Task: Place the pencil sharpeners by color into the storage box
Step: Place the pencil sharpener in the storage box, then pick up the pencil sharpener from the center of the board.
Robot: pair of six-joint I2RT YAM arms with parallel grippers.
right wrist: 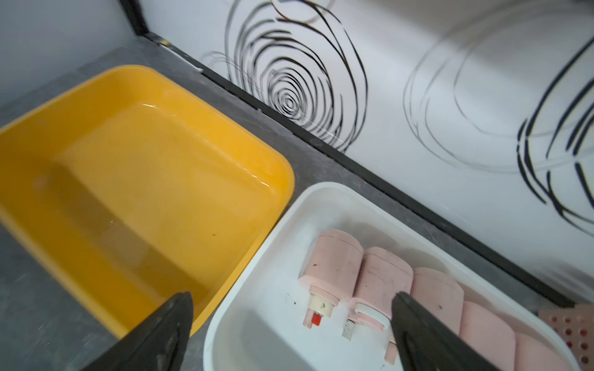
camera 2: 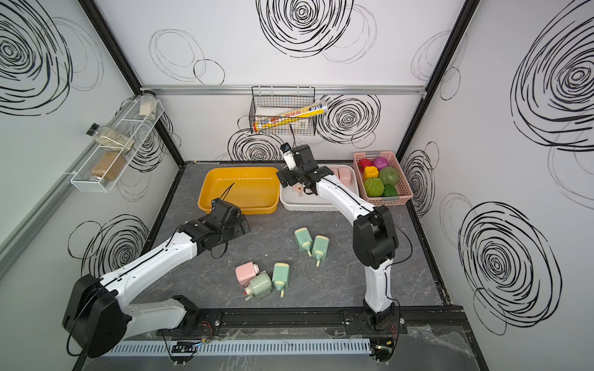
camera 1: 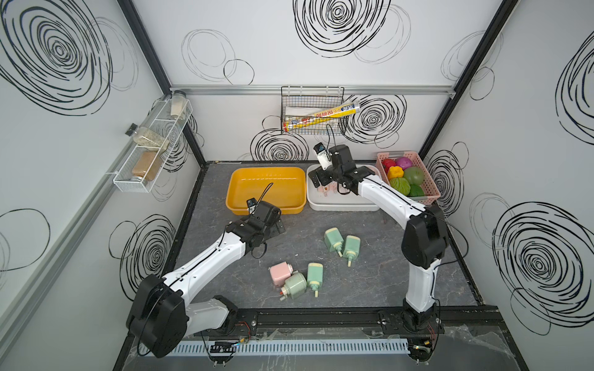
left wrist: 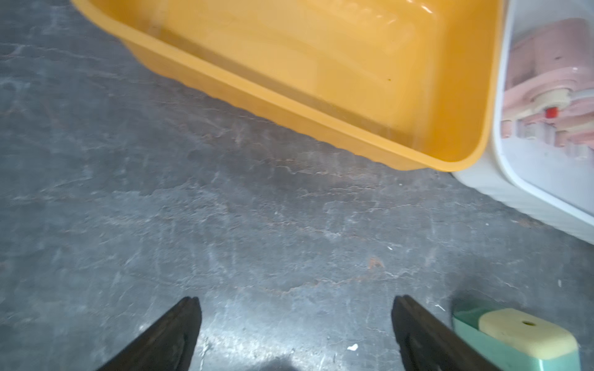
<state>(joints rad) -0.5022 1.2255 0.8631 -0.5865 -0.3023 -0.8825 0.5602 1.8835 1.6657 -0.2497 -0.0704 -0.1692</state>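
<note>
The pink half of the sort looks nearly done. The right hand (right wrist: 292,295) hangs spread wide and empty above the white tray (right wrist: 273,257), with a row of pink sharpeners (right wrist: 334,266) lying under and beyond its fingers. The yellow tray (right wrist: 144,176) off its left finger holds nothing. The left hand (left wrist: 295,298) is also wide open and empty, low over bare tabletop (left wrist: 225,225), with the yellow tray's near wall just ahead and a green sharpener (left wrist: 520,340) just outside its right finger. Behind that hand, toward the robot's base, the last pink sharpener (camera 1: 280,272) touches another green one (a tight cluster, so pinching there needs care). The next move probably calls for the left hand to shift sideways over the nearest green sharpener, close on its body, then lift over the yellow rim, where the room above is open. The right hand needs to rise clear of the white tray's walls and keep off the basket (camera 1: 432,189) on its right.
</note>
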